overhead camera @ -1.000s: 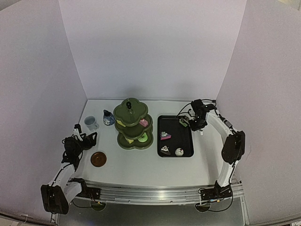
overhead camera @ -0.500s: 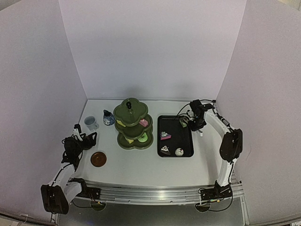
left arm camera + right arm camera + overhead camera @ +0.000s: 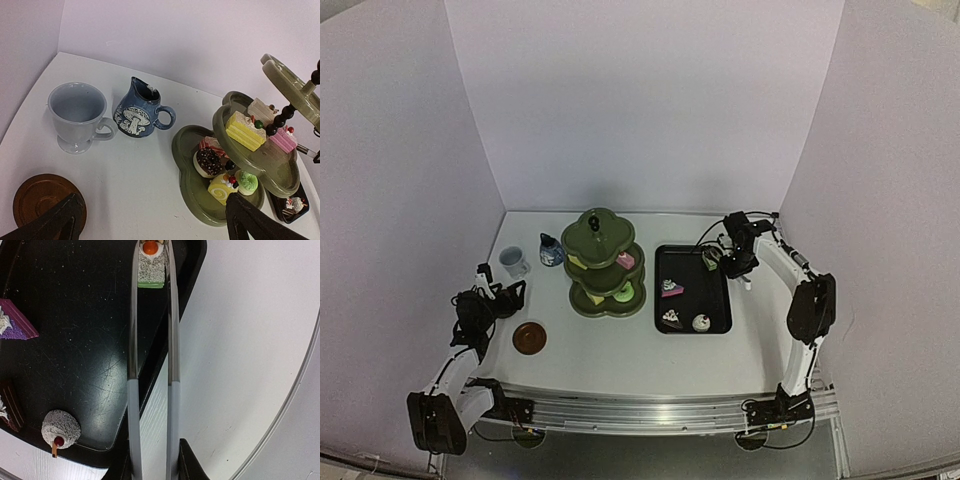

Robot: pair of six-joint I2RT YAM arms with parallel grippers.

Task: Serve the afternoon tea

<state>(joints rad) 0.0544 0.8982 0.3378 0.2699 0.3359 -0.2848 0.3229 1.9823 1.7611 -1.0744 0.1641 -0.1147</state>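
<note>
Right wrist view: the right hand (image 3: 155,466) is clamped on the tongs (image 3: 133,340), its fingers pressing the two blades nearly together. The tongs run straight out from the hand, their long axis in line with it. At their tips sits a small cake (image 3: 151,264), grey-speckled on a green base with an orange top, and a blade touches each of its sides. The cake is over the black tray (image 3: 75,340), near its far right edge. I cannot tell whether it is lifted or resting.

Top view: the green stand (image 3: 605,238) is just left of the tray, so the carry would go leftward across it. The right arm is much the nearer.

The left hand (image 3: 152,220) has its fingers wide apart and holds nothing. It sits low by the coaster (image 3: 42,197).
</note>
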